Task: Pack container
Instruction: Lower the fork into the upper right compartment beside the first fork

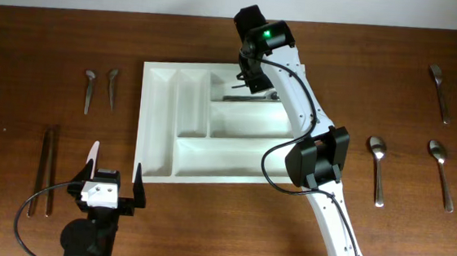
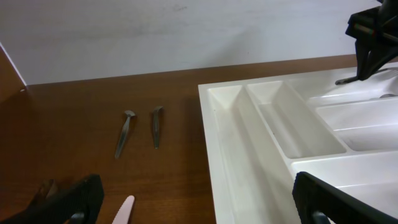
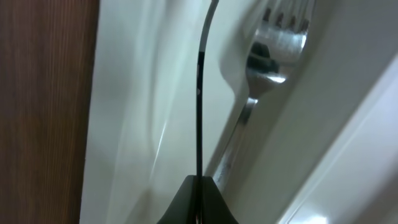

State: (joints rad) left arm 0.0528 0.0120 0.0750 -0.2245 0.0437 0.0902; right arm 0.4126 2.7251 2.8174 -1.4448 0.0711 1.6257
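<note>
The container (image 1: 156, 130) is a large white cutlery tray in the middle of the table; it also shows in the left wrist view (image 2: 236, 143) and the right wrist view (image 3: 137, 93). My right gripper (image 1: 253, 77) hangs over the tray's top long compartment, shut (image 3: 200, 186) on a thin metal utensil (image 3: 200, 93) seen edge-on. A fork (image 3: 273, 43) lies in that compartment beneath it, and also shows overhead (image 1: 251, 99). My left gripper (image 1: 111, 186) is open and empty at the tray's front left corner (image 2: 199, 205).
Two small spoons (image 1: 89, 88) (image 1: 112, 86) lie left of the tray. A pair of dark sticks (image 1: 47, 167) lies at the far left. To the right are two spoons (image 1: 376, 168) (image 1: 441, 173) and another utensil (image 1: 440, 91). A pale pointed piece (image 2: 124, 208) shows by my left jaw.
</note>
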